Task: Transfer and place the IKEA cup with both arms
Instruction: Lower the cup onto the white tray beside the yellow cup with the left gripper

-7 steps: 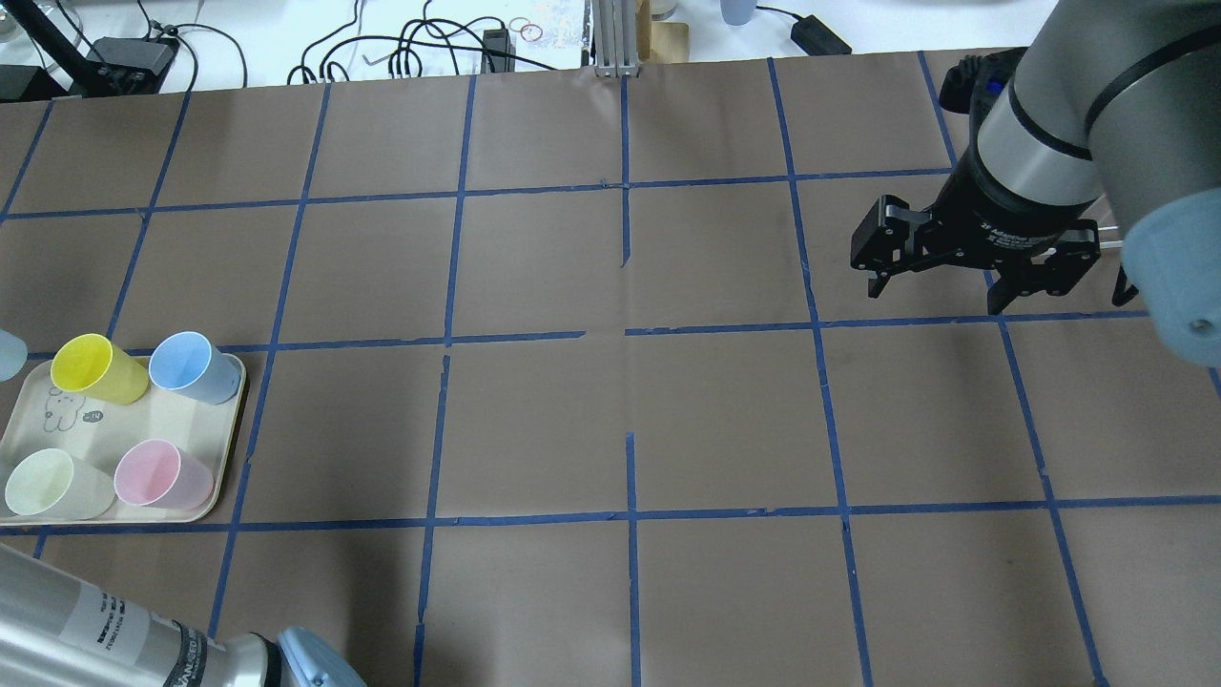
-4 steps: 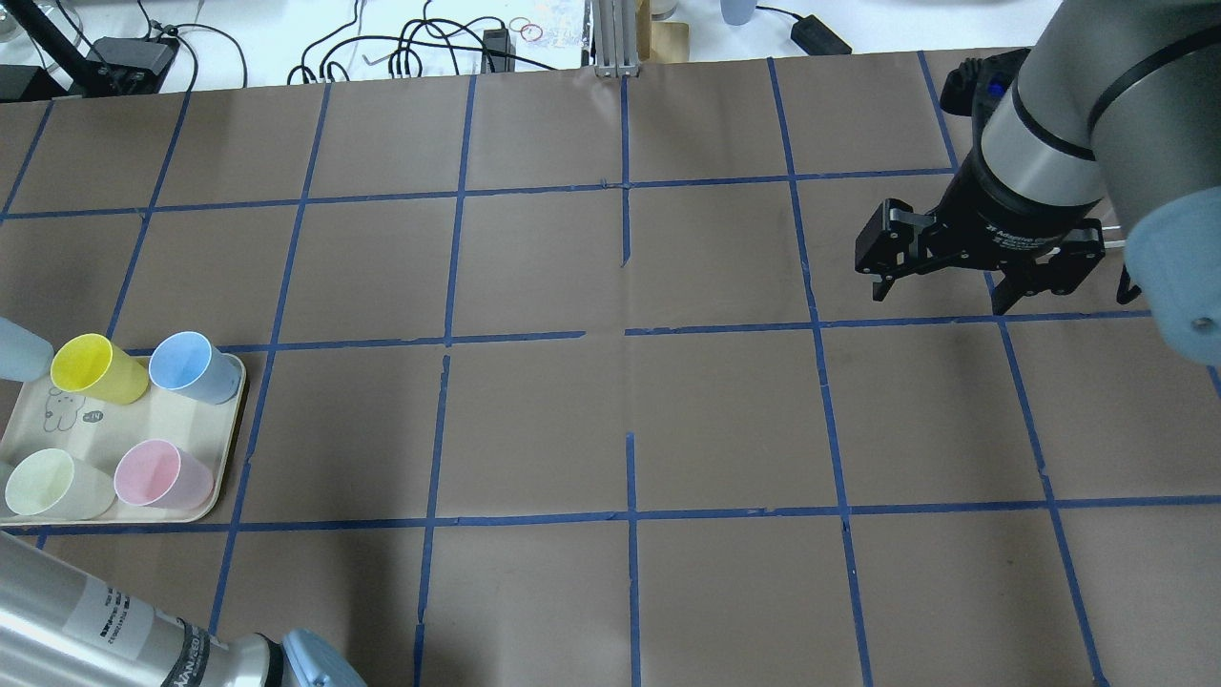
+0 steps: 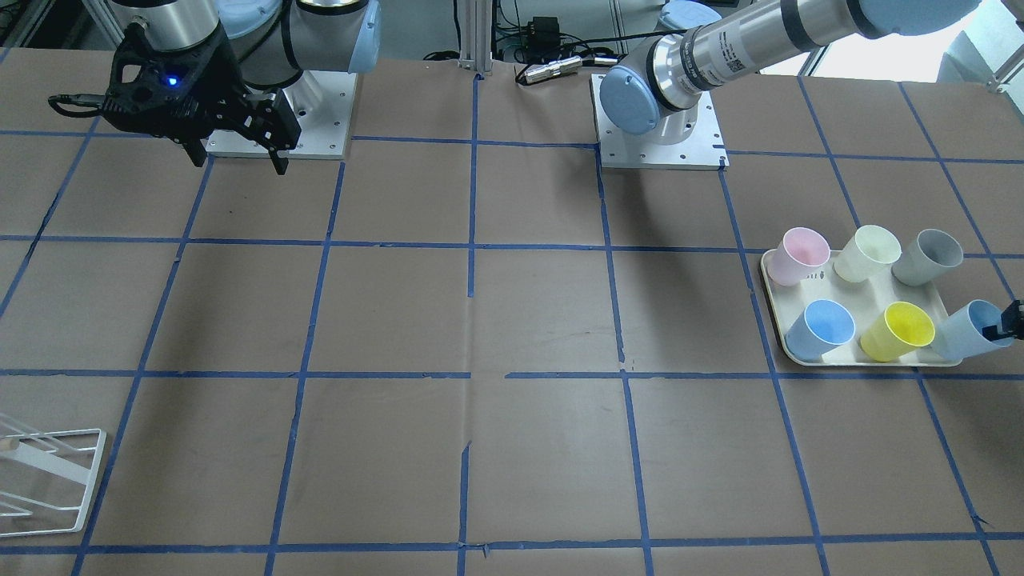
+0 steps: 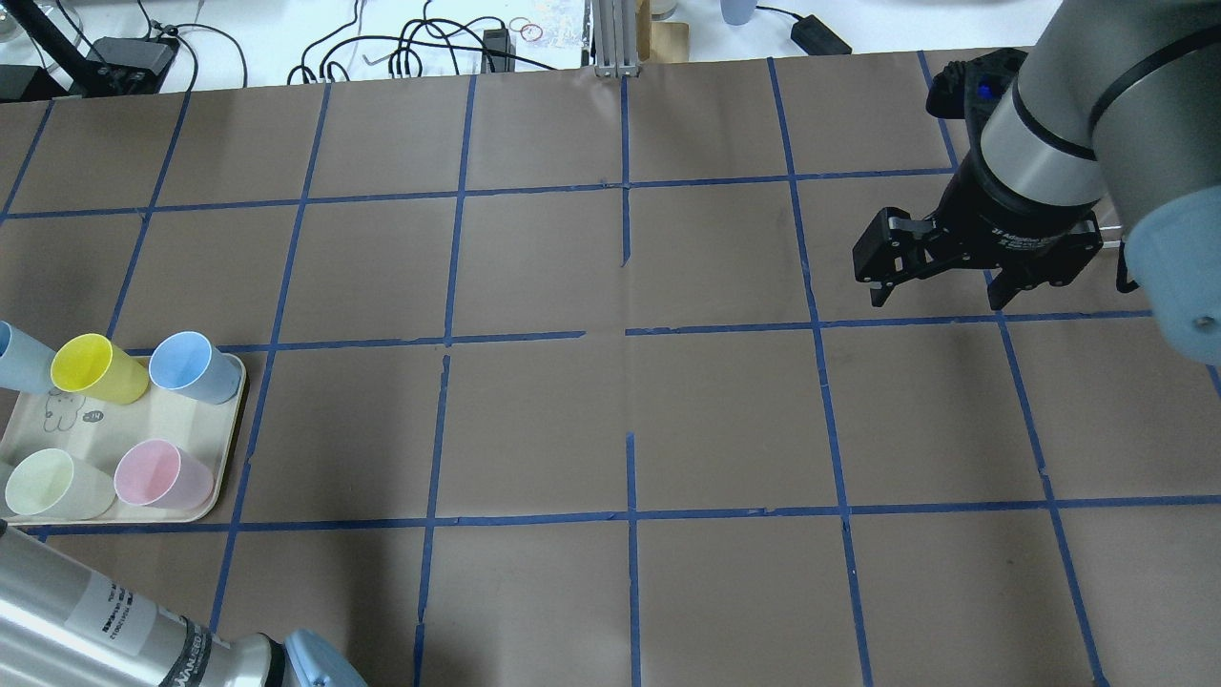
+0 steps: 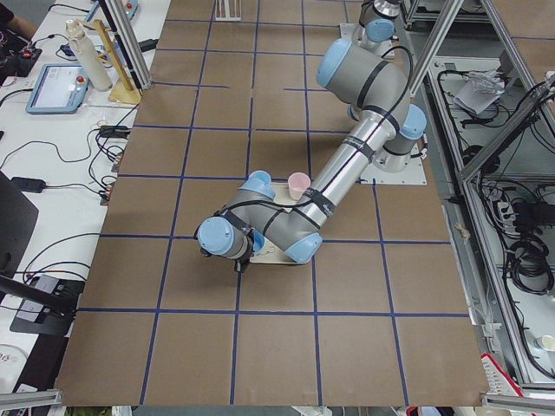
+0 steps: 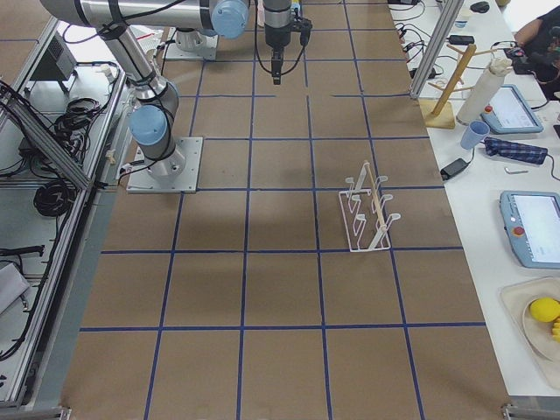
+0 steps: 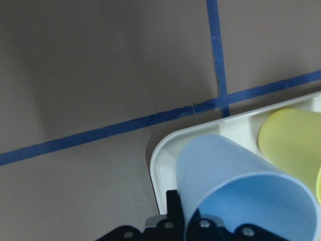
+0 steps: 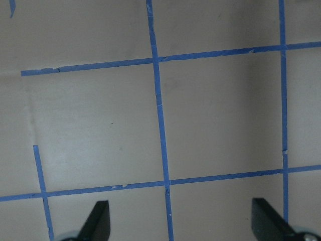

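Observation:
The IKEA cup [image 3: 964,330], pale light-blue, is tilted at the outer corner of the tray [image 3: 772,280], beside a yellow cup [image 3: 898,330]. It also shows at the left edge of the overhead view [image 4: 14,358] and fills the lower right of the left wrist view [image 7: 241,196]. My left gripper [image 3: 1006,324] is shut on it at the view's edge; most of the gripper is out of view. My right gripper [image 4: 940,291] is open and empty, hanging above the bare table far from the tray, its fingertips [image 8: 98,221] wide apart.
The tray [image 4: 229,420] also holds a deeper blue cup [image 4: 191,365], a pink cup [image 4: 157,474], a pale green cup [image 4: 52,484] and a grey cup [image 3: 928,256]. A white wire rack [image 3: 48,480] stands on the robot's far right.
The pale blue cup has come further into the overhead view from the left edge, toward the yellow cup. The right gripper has hardly moved and stays open.

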Available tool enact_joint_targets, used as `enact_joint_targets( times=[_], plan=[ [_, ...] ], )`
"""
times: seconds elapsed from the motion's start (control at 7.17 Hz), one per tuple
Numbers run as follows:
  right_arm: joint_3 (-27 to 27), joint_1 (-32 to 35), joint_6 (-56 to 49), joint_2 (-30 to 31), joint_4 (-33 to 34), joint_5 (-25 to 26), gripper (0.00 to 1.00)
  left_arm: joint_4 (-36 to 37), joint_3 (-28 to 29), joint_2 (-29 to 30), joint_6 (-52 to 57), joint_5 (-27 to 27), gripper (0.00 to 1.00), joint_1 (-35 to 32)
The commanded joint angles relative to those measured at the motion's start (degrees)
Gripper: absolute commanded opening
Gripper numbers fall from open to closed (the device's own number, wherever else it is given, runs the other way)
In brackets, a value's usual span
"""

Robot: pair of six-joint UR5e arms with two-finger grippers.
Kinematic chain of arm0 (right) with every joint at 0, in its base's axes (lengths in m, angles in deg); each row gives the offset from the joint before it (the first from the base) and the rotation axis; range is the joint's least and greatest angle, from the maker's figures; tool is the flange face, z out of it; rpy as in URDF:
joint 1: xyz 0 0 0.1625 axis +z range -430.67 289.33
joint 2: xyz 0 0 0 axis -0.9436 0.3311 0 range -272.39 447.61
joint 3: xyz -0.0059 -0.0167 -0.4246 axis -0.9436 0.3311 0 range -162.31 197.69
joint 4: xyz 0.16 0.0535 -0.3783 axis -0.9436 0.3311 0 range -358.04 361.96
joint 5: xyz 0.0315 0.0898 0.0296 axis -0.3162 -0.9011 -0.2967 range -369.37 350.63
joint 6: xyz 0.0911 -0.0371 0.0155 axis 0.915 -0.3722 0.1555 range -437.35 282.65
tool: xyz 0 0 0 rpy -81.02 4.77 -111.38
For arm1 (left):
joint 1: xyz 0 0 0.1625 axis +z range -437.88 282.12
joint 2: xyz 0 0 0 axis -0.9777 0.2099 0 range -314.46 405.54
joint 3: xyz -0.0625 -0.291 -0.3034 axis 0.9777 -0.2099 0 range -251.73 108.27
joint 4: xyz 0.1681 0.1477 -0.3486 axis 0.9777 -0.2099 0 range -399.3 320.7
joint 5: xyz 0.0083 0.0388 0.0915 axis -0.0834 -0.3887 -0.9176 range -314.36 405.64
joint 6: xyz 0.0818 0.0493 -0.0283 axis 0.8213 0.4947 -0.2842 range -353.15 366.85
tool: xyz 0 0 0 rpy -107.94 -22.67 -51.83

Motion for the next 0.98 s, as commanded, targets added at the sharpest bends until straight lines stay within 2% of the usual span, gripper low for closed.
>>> enact_joint_targets(
  times=[0.0, 0.84],
  plan=[
    [-0.07, 0.08, -0.27, 0.28, -0.29, -0.10, 1.00, -0.07, -0.14, 0.08, 0.09, -0.15, 0.00, 0.00],
    [0.19, 0.08, -0.62, 0.19, -0.20, -0.19, 1.00, 0.01, 0.57, 1.48, 0.18, -0.15, 0.00, 0.08]
  ],
)
